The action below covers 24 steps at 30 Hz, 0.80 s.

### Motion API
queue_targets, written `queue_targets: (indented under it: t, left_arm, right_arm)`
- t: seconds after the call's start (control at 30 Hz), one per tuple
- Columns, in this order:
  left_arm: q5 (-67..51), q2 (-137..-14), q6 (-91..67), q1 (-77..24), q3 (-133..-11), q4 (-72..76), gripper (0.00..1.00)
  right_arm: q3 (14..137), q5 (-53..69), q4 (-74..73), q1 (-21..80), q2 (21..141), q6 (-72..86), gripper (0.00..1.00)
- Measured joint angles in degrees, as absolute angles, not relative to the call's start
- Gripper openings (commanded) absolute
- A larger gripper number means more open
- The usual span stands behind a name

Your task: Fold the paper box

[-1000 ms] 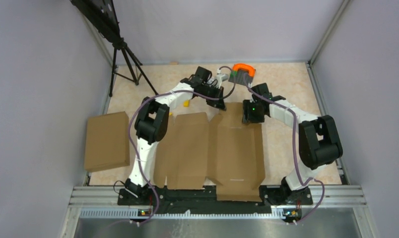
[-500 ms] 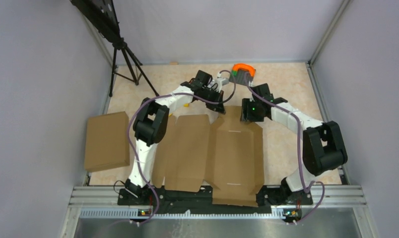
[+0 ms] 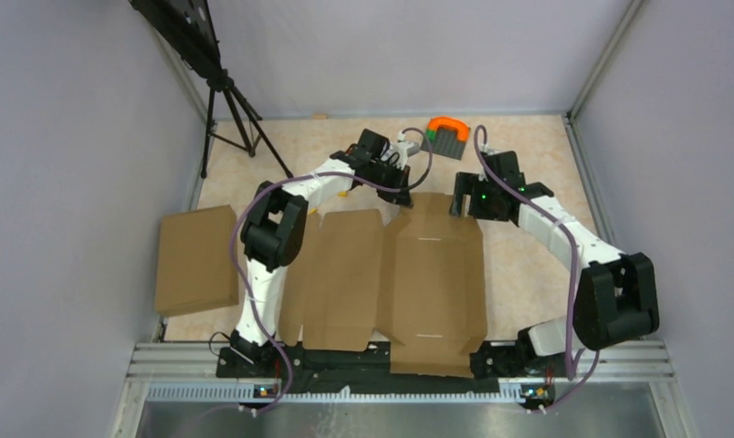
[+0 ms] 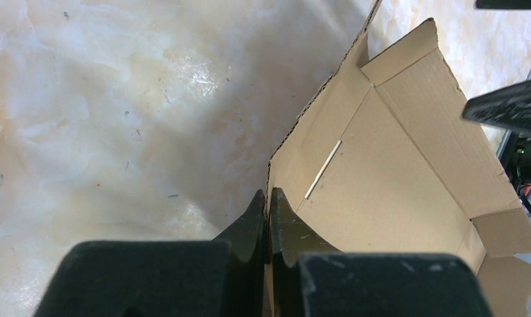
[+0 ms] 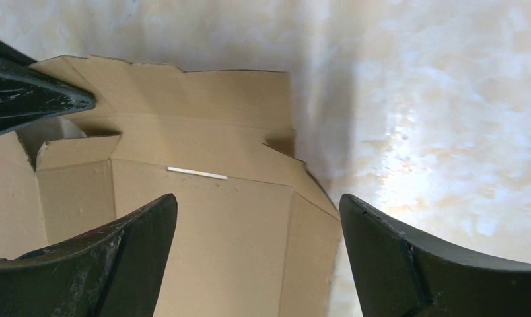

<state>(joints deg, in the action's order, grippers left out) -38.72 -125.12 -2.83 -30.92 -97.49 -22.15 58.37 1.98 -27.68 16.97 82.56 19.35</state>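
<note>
The paper box (image 3: pixel 391 274) is a brown die-cut sheet lying open across the table's middle, with its far flap raised. My left gripper (image 3: pixel 403 195) is shut on the left edge of that far flap; in the left wrist view the cardboard edge (image 4: pixel 316 119) runs straight into the pinched gripper (image 4: pixel 268 198). My right gripper (image 3: pixel 461 203) stands open over the sheet's far right corner. In the right wrist view that gripper (image 5: pixel 258 205) hovers wide above the box (image 5: pixel 210 224), touching nothing.
A second brown box (image 3: pixel 196 260), closed, lies at the left. An orange and grey object (image 3: pixel 447 135) sits at the back behind the grippers. A black tripod (image 3: pixel 228 100) stands at the back left. Walls close in both sides.
The right gripper has opened and let go of the box's far flap, and its arm has risen a little. The left gripper has stayed shut on the flap.
</note>
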Motion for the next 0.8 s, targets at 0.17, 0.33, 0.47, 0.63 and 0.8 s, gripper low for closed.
queue_targets:
  t: [0.17, 0.33, 0.47, 0.63, 0.8]
  left_arm:
    - [-37.91, -125.08, -2.79, -30.92, -97.01, -21.30, 0.00]
    - [-36.47, -124.97, -2.83, -30.89, -95.88, -19.86, 0.00]
    - [-36.16, -124.97, -2.94, -30.65, -95.88, -19.35, 0.00]
    - [-36.62, -124.95, -3.03, -30.41, -95.85, -18.70, 0.00]
    - [-37.71, -124.31, -3.05, -30.39, -95.13, -18.17, 0.00]
  right_arm:
    - [55.81, 0.21, -28.82, 14.37, 78.17, 20.23, 0.91]
    - [51.33, 0.82, -30.28, 13.96, 75.22, 21.96, 0.73]
    - [45.06, 3.31, -30.39, 13.96, 73.91, 23.16, 0.56]
    - [42.11, 5.82, -31.05, 13.96, 73.82, 24.08, 0.42]
    - [42.13, 7.27, -30.68, 14.68, 73.82, 23.33, 0.38]
